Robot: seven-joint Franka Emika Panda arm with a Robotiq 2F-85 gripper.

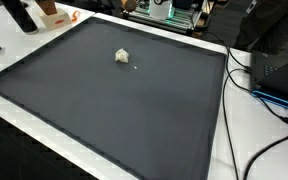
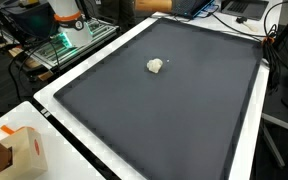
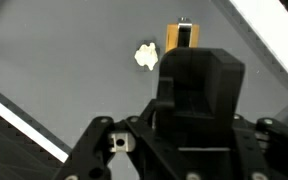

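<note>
A small crumpled white lump (image 1: 122, 56) lies alone on the large dark grey mat (image 1: 104, 115), toward its far side. It shows in both exterior views (image 2: 156, 66), and no arm reaches over the mat (image 2: 174, 125) in either. In the wrist view the gripper (image 3: 196, 78) is a black block filling the lower half, high above the mat. Its fingers are hidden by its own body. The white lump (image 3: 145, 55) lies beyond it, up and to the left. A small orange and black piece (image 3: 182, 36) shows just above the block; I cannot tell what it is.
The mat lies on a white table (image 1: 239, 130) with a bare rim around it. Black cables (image 1: 264, 95) trail over one side. A cardboard box (image 2: 19, 152) stands at one corner. Electronics and a green-lit rack (image 2: 64, 40) stand past the far edge.
</note>
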